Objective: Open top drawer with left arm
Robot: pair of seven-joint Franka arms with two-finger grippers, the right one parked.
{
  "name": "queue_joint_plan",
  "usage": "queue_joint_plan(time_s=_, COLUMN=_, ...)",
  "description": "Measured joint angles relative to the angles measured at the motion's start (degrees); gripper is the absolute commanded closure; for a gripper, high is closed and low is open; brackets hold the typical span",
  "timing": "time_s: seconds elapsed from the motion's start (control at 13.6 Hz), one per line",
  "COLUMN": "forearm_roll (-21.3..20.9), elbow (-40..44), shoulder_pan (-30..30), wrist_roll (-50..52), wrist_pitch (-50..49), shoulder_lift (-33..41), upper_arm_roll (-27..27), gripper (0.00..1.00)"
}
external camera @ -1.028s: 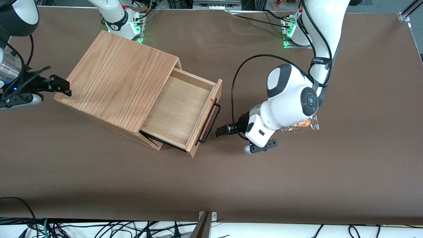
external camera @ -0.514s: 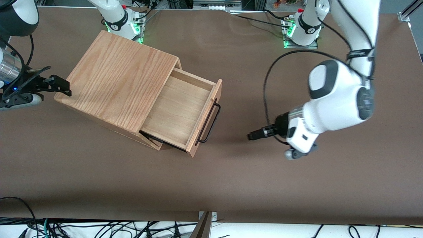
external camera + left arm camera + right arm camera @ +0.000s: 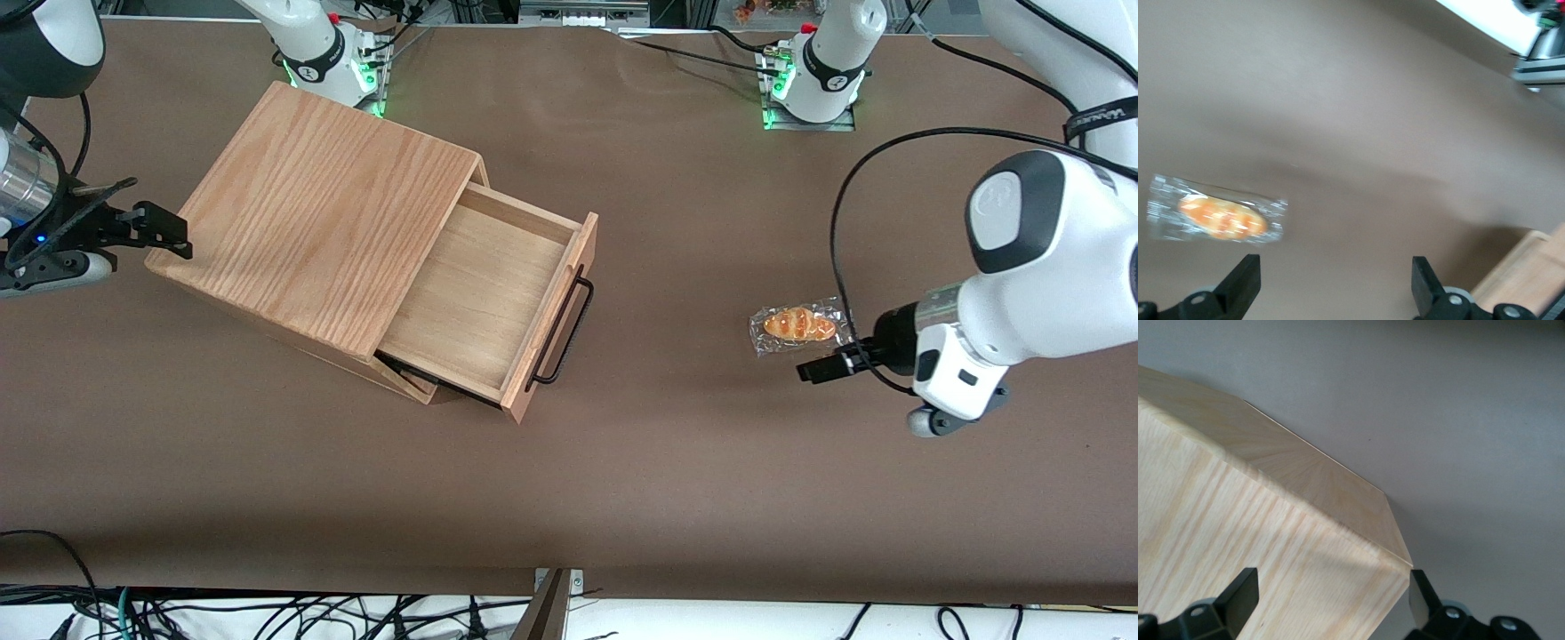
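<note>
The top drawer (image 3: 487, 300) stood pulled well out of the oak-grain cabinet (image 3: 320, 213), its pale wooden floor bare and open to view. Its long black bar handle (image 3: 562, 331) ran along the drawer front, on the side facing the working arm's end of the bench (image 3: 622, 462). Under the drawer, a dark gap and a little of the cabinet's lower part showed at the corner nearest the front camera.

The left arm (image 3: 1040, 258) was well apart from the cabinet, toward its own end of the bench, with a black cable looping from its wrist. Its gripper (image 3: 820, 368) hung above the brown surface, pointing toward the cabinet, touching nothing. In the left wrist view the fingers (image 3: 1243, 283) were spread wide, with only bare bench between them and nothing held.

A small bread roll in a clear wrapper (image 3: 796, 325) lay flat on the bench between the cabinet and the arm, far closer to the gripper, just beside it and slightly farther from the front camera. The wrist view showed the same packet (image 3: 1215, 217) lying near one finger, apart from it, and an edge of light wood (image 3: 1528, 277) beside the other finger.
</note>
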State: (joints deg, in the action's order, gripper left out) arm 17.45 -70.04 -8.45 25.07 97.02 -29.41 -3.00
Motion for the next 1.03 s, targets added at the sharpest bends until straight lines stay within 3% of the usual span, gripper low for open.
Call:
queue_joint_plan(time_s=0.44, forearm_roll=-6.8, elbow=-1.5, shoulder_pan=4.5, wrist_roll=-16.3, wrist_pitch=-2.6, shoulder_lift=2.8, upper_arm_roll=-0.1, gripper=0.00)
queue_joint_plan(time_s=0.73, forearm_roll=-13.6, elbow=-9.1, shoulder_pan=6.1, wrist_roll=-27.1, wrist_pitch=-2.6, shoulder_lift=11.0, upper_arm_roll=-0.1, gripper=0.00)
queue_joint_plan(time_s=1.03, forearm_roll=-14.8, elbow=-16.9, shoulder_pan=6.2, wrist_roll=-31.7, wrist_pitch=-2.5, shoulder_lift=20.0, upper_arm_roll=-0.1, gripper=0.00)
